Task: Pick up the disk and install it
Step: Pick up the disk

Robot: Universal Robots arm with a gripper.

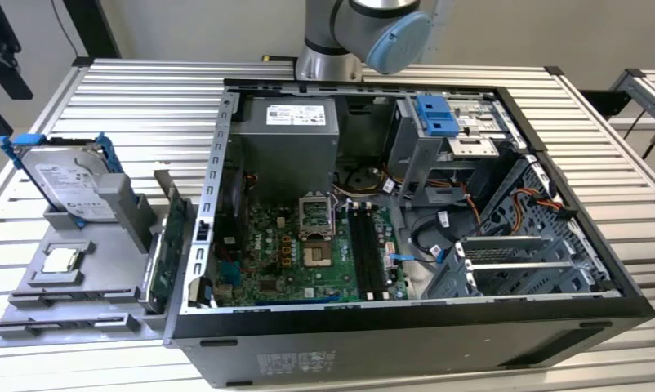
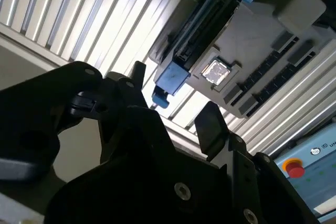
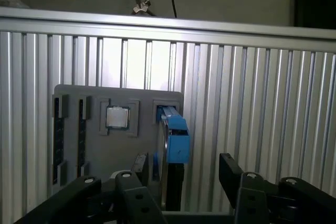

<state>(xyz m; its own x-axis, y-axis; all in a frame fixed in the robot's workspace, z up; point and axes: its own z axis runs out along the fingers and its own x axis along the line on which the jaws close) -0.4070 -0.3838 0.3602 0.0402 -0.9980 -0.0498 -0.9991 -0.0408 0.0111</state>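
Standing on edge in a slot of the grey holder tray (image 1: 109,282), the disk (image 1: 69,173) is over at the exterior view's left, on the slatted counter (image 1: 589,122) just beside the open computer case (image 1: 415,343). Blue carrier rails frame it and the label side is showing. A small square processor chip (image 1: 63,260) lies flat in its own pocket of the same tray, near the disk but not touching it. The robot arm (image 1: 366,28) sits up behind the case, with its gripper raised near the tray. In both wrist views the tool (image 3: 184,162) has its two black fingers (image 3: 228,169) spread wide with nothing gripped, and the disk shows edge-on past the gap. Inside the case, a blue latch (image 1: 437,114) sits on the drive cage.
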